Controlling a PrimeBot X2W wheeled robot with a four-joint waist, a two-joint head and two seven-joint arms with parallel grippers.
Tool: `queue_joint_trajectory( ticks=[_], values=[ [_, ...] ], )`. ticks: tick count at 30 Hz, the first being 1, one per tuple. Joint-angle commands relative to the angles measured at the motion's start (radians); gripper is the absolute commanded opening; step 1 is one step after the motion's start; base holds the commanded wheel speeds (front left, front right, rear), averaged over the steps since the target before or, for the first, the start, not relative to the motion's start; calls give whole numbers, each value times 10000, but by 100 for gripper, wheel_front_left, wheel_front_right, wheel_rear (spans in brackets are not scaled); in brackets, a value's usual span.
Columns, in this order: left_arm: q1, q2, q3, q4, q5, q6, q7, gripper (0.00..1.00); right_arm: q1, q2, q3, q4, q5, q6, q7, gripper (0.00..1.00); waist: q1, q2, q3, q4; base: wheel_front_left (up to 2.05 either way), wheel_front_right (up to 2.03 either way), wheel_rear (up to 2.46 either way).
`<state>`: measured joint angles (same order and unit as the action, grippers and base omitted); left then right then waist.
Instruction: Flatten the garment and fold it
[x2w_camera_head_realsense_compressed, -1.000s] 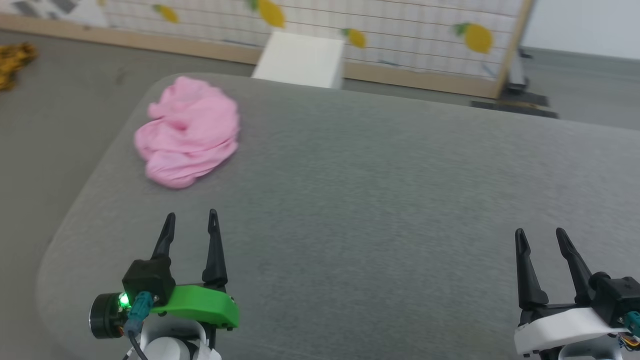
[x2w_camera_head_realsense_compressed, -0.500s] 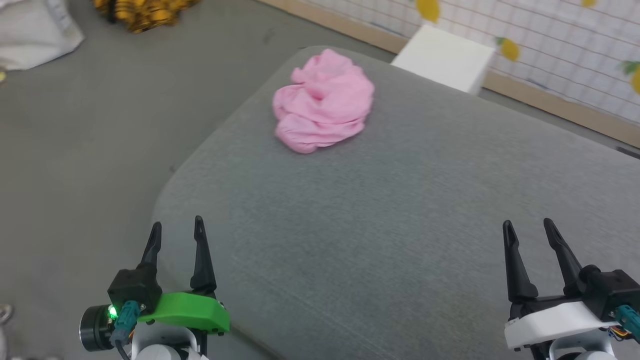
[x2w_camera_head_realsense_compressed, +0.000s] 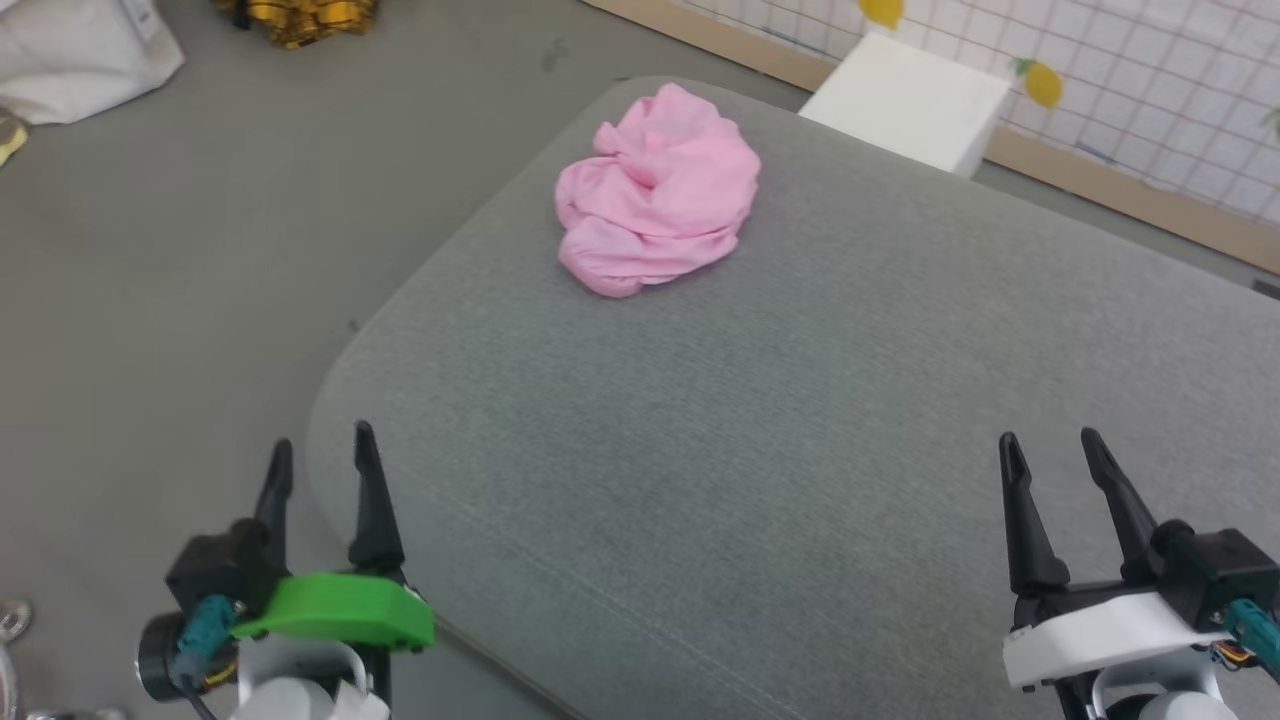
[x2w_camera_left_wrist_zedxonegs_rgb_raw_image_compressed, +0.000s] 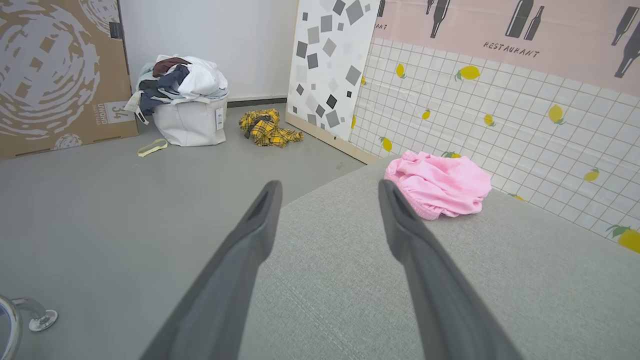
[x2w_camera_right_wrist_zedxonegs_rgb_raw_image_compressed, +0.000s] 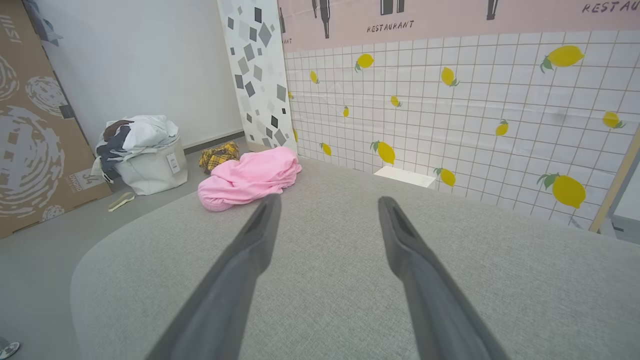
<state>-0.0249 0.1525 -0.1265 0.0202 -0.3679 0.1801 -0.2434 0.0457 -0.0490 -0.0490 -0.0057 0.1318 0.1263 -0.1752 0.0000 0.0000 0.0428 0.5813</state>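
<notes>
Garment (x2w_camera_head_realsense_compressed: 655, 195) hasn't budged: still a bunched pink heap at the far left corner of the grey cushion (x2w_camera_head_realsense_compressed: 800, 420). The camera has swung round to centre it, and both grippers with it. Left gripper (x2w_camera_head_realsense_compressed: 322, 437) and right gripper (x2w_camera_head_realsense_compressed: 1048, 437) hang spread and empty, well short. A reach comes next, I'd say.

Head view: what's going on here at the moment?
Nothing is being handled yet. The pink garment lies in a crumpled heap near the far left corner of the grey padded surface, neither flattened nor folded. The left gripper and right gripper hover at the near side, fingers open and empty, well short of the garment.
</notes>
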Motion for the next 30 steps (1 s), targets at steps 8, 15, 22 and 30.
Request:
queue_joint_trajectory(
  ticks=[8,15,22,30],
  values=[
    [-2296,543,903,127,-1095,-396,850,100,-805,-12,96,-446,-263,44,213,100,0,0,1882,-2120,0,0,0],
    [-4808,1871,2049,945,-2285,-630,2661,100,-1542,-12,256,-748,-270,44,131,100,0,0,3785,-3987,0,0,0],
    [-6581,3606,3177,1670,-3509,-500,5198,100,-2107,-12,360,-718,74,44,-245,100,0,0,5487,-5513,0,0,0],
    [-7011,4082,3816,2273,-4423,607,7320,100,-2548,-12,699,-400,487,44,-638,100,0,0,6511,-6334,0,0,0]
  ],
)
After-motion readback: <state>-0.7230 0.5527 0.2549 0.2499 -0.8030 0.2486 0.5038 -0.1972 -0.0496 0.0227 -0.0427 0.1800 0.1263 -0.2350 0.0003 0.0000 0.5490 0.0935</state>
